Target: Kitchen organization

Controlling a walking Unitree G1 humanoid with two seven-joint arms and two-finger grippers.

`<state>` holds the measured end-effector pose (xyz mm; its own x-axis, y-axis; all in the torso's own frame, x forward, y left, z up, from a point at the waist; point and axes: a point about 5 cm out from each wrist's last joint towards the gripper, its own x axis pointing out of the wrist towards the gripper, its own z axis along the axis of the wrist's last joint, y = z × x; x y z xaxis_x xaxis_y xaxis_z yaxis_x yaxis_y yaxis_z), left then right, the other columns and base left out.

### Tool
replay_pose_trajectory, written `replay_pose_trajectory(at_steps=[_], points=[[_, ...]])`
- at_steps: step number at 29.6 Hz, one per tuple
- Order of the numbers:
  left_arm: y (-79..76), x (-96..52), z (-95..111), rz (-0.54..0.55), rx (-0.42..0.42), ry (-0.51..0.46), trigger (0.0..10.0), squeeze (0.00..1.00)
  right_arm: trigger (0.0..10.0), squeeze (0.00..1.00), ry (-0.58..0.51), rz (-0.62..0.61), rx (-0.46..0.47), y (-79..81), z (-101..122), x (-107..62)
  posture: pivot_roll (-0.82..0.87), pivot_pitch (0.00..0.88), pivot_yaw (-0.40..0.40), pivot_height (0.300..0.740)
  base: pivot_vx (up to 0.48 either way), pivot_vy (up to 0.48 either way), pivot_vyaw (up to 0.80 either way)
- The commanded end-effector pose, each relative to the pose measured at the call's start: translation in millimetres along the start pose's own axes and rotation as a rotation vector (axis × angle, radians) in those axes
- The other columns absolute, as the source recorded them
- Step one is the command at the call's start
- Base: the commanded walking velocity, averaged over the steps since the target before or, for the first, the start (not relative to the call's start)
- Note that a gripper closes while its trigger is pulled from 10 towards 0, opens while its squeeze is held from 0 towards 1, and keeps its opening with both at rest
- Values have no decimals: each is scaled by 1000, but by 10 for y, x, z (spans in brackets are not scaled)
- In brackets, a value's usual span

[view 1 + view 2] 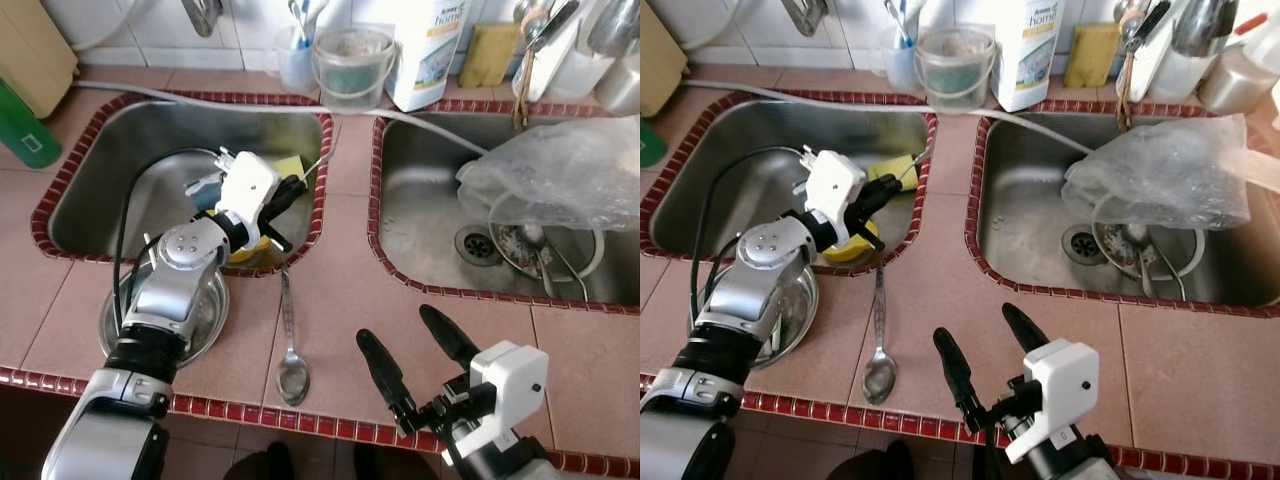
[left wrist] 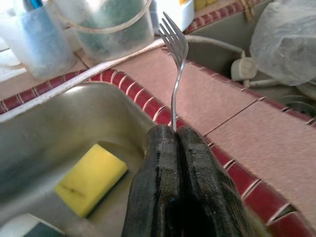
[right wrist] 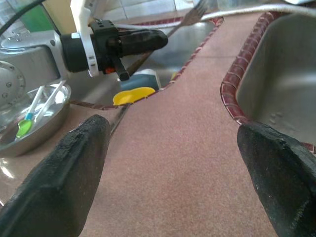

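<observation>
My left gripper point(image 1: 288, 193) is shut on the handle of a steel fork point(image 2: 176, 54), held above the right rim of the left sink point(image 1: 120, 140). The tines point up toward the tiled divider. A yellow sponge point(image 2: 91, 177) lies in that sink below the fork. A steel spoon point(image 1: 290, 350) lies on the counter in front of the sink, bowl end toward me. Left of it sits a steel bowl point(image 1: 212, 322), with a green-tipped utensil point(image 3: 23, 129) inside. My right gripper point(image 1: 397, 325) hovers open over the counter's front edge, nothing between its fingers.
The right sink point(image 1: 420, 220) holds a clear plastic bag point(image 1: 560, 170) over a plate and utensils. Behind the sinks stand a clear bucket point(image 1: 352, 65), a white detergent bottle point(image 1: 428, 50) and a cup of toothbrushes point(image 1: 296, 55). A yellow lid point(image 3: 132, 95) sits at the left sink's front edge.
</observation>
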<state>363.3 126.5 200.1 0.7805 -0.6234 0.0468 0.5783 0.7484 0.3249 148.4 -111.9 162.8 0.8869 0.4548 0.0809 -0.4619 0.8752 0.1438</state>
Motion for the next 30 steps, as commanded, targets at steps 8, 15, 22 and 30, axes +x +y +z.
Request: replay_pose_trajectory(at_steps=[8,15,22,30], points=[[304,-294,-35,70,48,48,10000,0,10000,0,0,15,4,36,73,-63,-256,313,67,740,0,0,0],[314,-350,-29,75,61,54,10000,0,10000,0,3,22,4,22,78,-59,-246,316,61,740,0,0,0],[256,-324,-31,55,48,49,10000,0,10000,0,5,25,2,8,91,-64,-250,320,59,740,0,0,0],[222,-307,-25,42,44,50,10000,0,10000,0,13,21,2,9,101,-93,-257,325,62,740,0,0,0]])
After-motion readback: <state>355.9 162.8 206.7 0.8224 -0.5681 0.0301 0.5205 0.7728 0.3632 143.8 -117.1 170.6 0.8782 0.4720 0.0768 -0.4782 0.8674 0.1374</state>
